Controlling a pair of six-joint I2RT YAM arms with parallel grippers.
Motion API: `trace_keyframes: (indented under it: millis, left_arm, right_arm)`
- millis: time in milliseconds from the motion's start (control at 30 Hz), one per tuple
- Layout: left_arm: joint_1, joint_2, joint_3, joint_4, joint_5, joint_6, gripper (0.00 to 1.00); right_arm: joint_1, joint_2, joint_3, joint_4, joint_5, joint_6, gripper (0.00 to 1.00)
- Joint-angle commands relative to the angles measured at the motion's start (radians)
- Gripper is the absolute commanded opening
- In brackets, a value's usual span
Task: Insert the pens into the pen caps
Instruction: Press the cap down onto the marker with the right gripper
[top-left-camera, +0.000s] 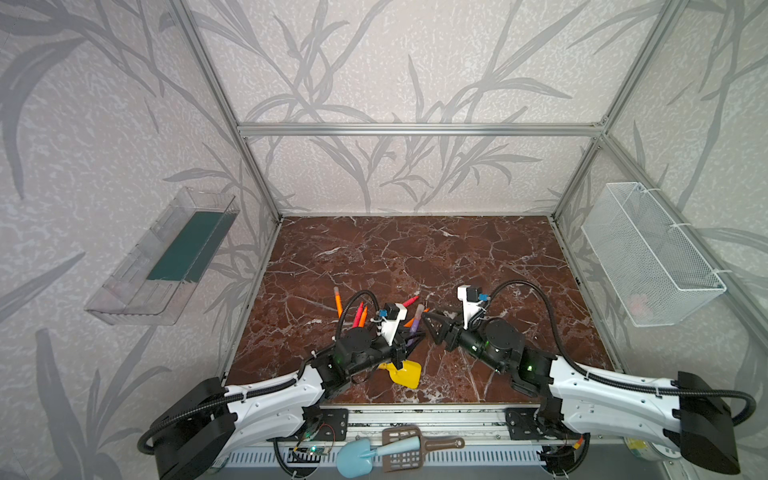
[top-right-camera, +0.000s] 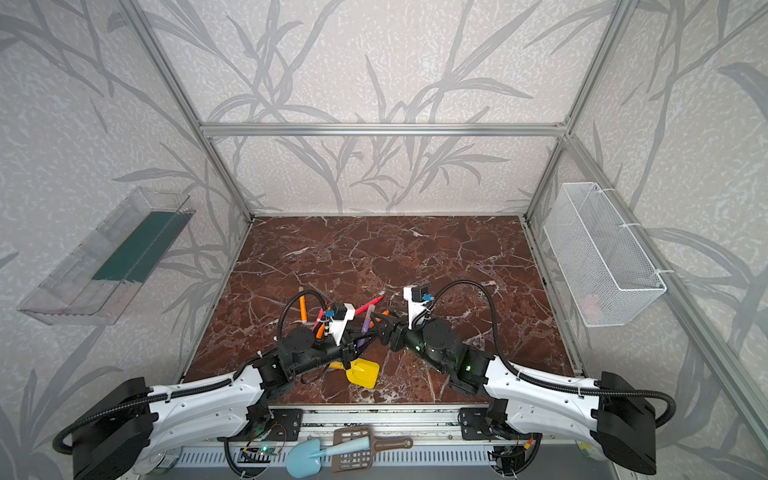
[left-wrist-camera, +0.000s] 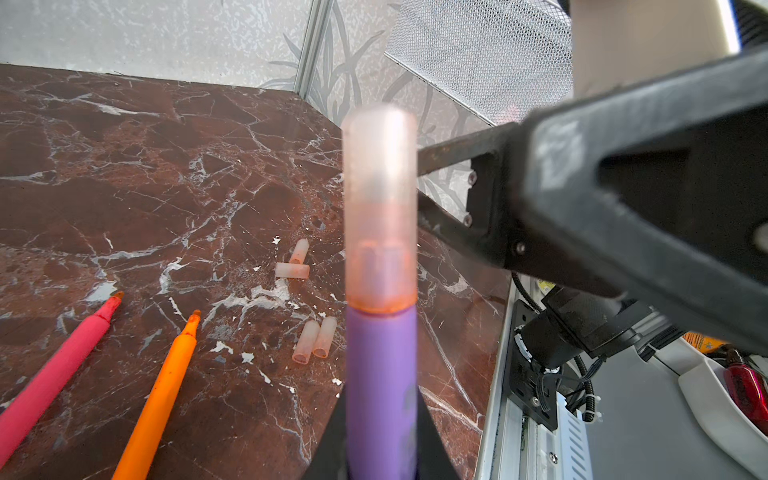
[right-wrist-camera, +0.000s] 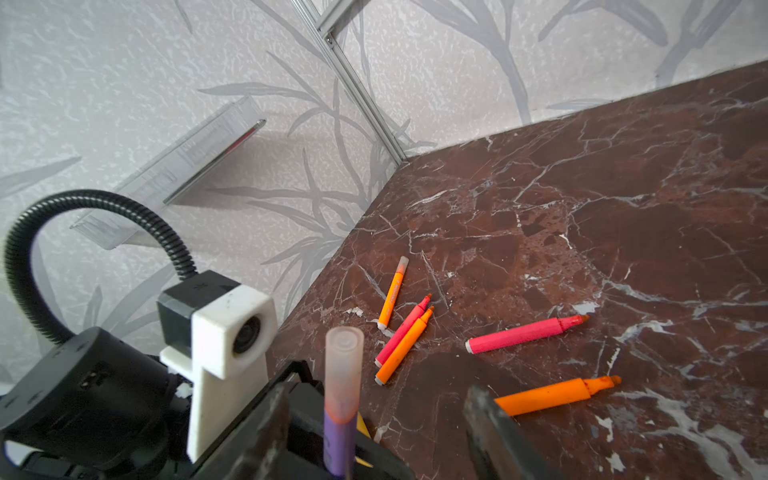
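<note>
A purple pen (left-wrist-camera: 381, 395) stands up from my left gripper (left-wrist-camera: 381, 436), which is shut on its barrel. A translucent pinkish pen cap (left-wrist-camera: 380, 208) sits over its tip. My right gripper (right-wrist-camera: 376, 415) is open, one finger on each side of the capped pen (right-wrist-camera: 340, 399), neither touching it. In both top views the two grippers meet near the table's middle front (top-left-camera: 430, 326) (top-right-camera: 376, 326). Two pink pens (right-wrist-camera: 523, 334) (right-wrist-camera: 405, 330) and two uncapped orange ones (right-wrist-camera: 552, 395) (right-wrist-camera: 405, 345) lie on the table, beside a capped orange pen (right-wrist-camera: 392, 297). Several loose caps (left-wrist-camera: 306, 343) lie nearby.
A yellow toy shovel (top-left-camera: 405, 372) lies on the marble table (top-left-camera: 415, 257) just under my left arm. A white wire basket (top-left-camera: 652, 257) hangs on the right wall and a clear tray (top-left-camera: 166, 257) on the left wall. A blue shovel (top-left-camera: 357, 455) and brown scoop (top-left-camera: 405, 446) lie beyond the front rail.
</note>
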Motion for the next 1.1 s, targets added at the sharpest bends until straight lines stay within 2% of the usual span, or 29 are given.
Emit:
trace_keyframes:
  millis: [0, 67, 200, 300, 467, 633, 733, 833, 967, 1067]
  left_arm:
    - [0.003, -0.004, 0.003, 0.031, -0.007, 0.015, 0.00]
    - [0.003, -0.004, 0.005, 0.029, -0.008, 0.017, 0.00]
    - [0.003, -0.006, 0.005, 0.024, -0.010, 0.018, 0.00]
    - [0.003, -0.007, 0.006, 0.019, -0.011, 0.020, 0.00]
    - [0.003, -0.006, 0.008, 0.012, -0.017, 0.026, 0.00]
    - [0.003, -0.004, 0.009, 0.010, -0.019, 0.028, 0.00]
    - [0.003, -0.002, 0.009, 0.012, -0.021, 0.028, 0.00]
    - [0.003, -0.001, 0.009, 0.012, -0.021, 0.029, 0.00]
    - [0.003, 0.002, 0.013, 0.018, -0.057, 0.021, 0.00]
    - [0.003, -0.009, 0.029, 0.016, -0.124, 0.003, 0.00]
  right_arm:
    - [0.005, -0.035, 0.034, -0.026, -0.014, -0.018, 0.68]
    - [0.006, -0.030, 0.064, -0.055, -0.004, -0.018, 0.69]
    - [0.006, 0.025, 0.135, -0.127, 0.092, 0.009, 0.68]
    - [0.006, 0.085, 0.195, -0.164, 0.100, 0.012, 0.64]
    - [0.006, 0.193, 0.272, -0.187, 0.078, 0.015, 0.48]
    - [0.006, 0.244, 0.297, -0.185, 0.086, 0.019, 0.41]
    - [0.006, 0.256, 0.307, -0.187, 0.078, 0.018, 0.32]
    - [0.006, 0.261, 0.312, -0.202, 0.061, 0.023, 0.17]
    - [0.006, 0.263, 0.299, -0.244, -0.024, 0.048, 0.01]
    - [0.006, 0.254, 0.226, -0.205, -0.061, 0.098, 0.00]
